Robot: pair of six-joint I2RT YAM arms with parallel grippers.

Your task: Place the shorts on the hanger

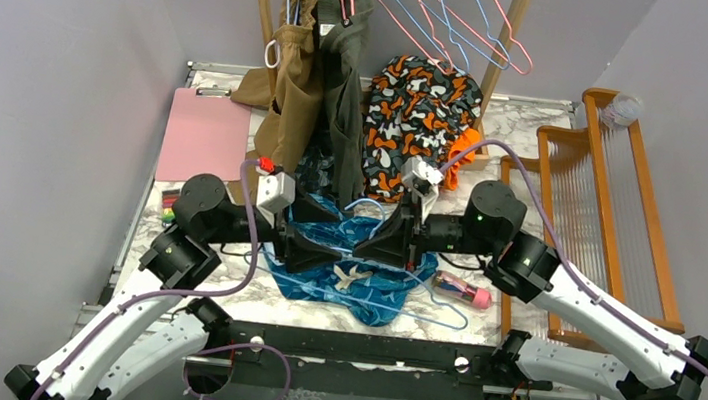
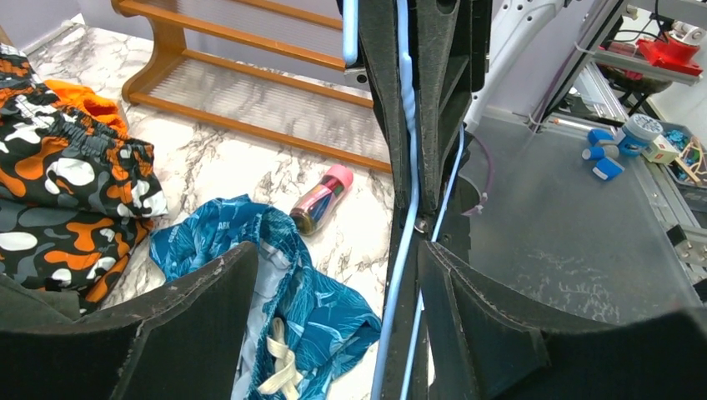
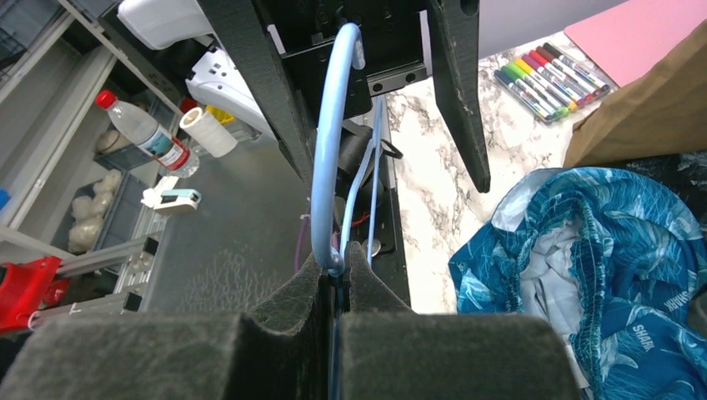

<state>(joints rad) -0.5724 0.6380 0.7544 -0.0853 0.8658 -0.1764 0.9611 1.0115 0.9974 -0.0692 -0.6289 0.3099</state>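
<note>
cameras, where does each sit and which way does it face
Top external: above and behind, looks down on the table; both arms show.
Left wrist: on left arm, faces the right gripper over the shorts; own open fingers show.
Right wrist: on right arm, faces the left gripper; own fingers shut on the hanger.
Shared: both wrist views show hanger and shorts.
</note>
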